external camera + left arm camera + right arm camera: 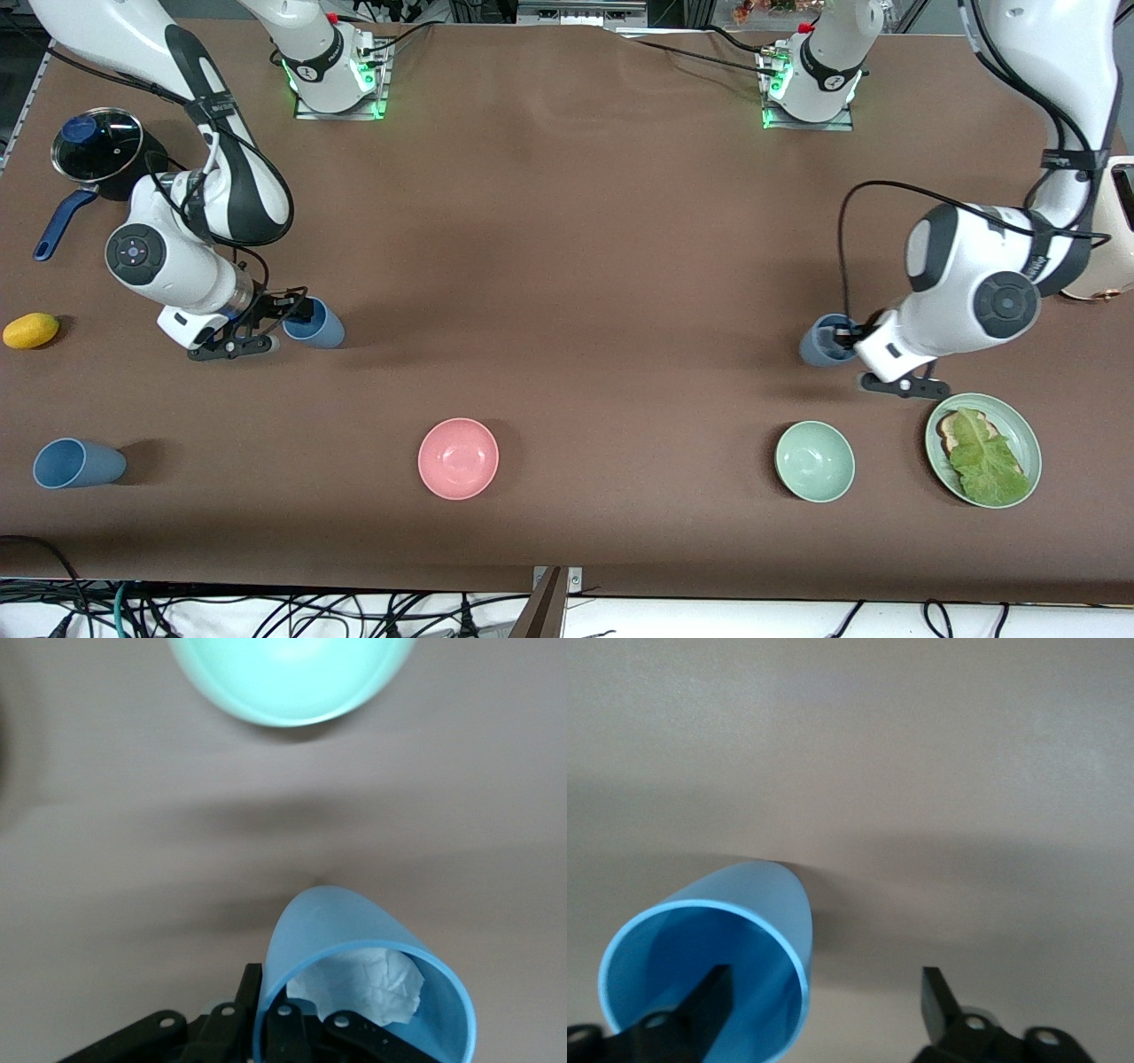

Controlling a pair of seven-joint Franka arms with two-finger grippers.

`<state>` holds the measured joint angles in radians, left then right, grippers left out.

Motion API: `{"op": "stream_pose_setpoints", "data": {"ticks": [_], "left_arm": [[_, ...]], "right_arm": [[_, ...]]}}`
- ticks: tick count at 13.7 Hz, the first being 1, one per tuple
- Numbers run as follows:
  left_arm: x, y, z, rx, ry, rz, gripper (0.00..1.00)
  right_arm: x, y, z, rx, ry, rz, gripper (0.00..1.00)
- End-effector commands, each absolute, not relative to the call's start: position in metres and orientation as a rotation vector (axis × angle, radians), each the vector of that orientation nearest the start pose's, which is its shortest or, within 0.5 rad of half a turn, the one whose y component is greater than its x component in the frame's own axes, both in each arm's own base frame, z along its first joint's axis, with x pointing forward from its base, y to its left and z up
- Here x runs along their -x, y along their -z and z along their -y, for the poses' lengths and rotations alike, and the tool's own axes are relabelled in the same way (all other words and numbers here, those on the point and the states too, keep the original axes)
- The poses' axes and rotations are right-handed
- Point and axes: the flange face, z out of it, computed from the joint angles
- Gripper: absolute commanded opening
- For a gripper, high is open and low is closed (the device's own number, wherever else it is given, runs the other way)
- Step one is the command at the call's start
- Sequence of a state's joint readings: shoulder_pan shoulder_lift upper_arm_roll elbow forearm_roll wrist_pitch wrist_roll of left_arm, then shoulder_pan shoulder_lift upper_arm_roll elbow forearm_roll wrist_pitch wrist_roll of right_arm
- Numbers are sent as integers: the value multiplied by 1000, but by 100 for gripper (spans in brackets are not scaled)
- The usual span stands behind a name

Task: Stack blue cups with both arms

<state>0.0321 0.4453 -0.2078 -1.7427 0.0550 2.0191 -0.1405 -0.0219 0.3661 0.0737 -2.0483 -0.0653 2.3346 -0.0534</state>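
One blue cup [319, 326] stands upright toward the right arm's end of the table. My right gripper [279, 326] is open at it, with one finger inside the cup [718, 930] and the other finger [935, 992] well outside it. A second blue cup [822, 344] is held off the table toward the left arm's end, with crumpled white paper [363, 983] inside. My left gripper [849, 338] is shut on this cup's rim [354, 939], one finger inside and one outside. A third blue cup [75, 463] stands upright near the front camera at the right arm's end.
A pink bowl [458, 458] and a mint-green bowl [814, 461] sit nearer the front camera; the mint bowl also shows in the left wrist view [288, 678]. A green plate [1028, 434] holds bread and lettuce. A lemon [31, 330] and a blue-handled black pot [97, 151] are at the right arm's end.
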Motion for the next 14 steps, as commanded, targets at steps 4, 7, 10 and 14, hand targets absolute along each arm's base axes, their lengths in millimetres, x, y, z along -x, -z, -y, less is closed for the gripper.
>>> {"op": "stream_pose_setpoints", "data": {"ticks": [4,7,10,14], "left_arm": [[-598,-278,292,3126,-345,194,0],[-583,-259,330,3172,-400,225,0],[-581,-262,332,3186,-423,235,97],[-587,-356,310,3200,-328,237,100]], "right_arm": [[-588,-248,-31,3158,-133,201,0],[-598,-269,-35,3154,-161,205,0],[-618,-310,-47,3151,-220,218,0],[-641,-380,-102,3113,-188,304,0]]}}
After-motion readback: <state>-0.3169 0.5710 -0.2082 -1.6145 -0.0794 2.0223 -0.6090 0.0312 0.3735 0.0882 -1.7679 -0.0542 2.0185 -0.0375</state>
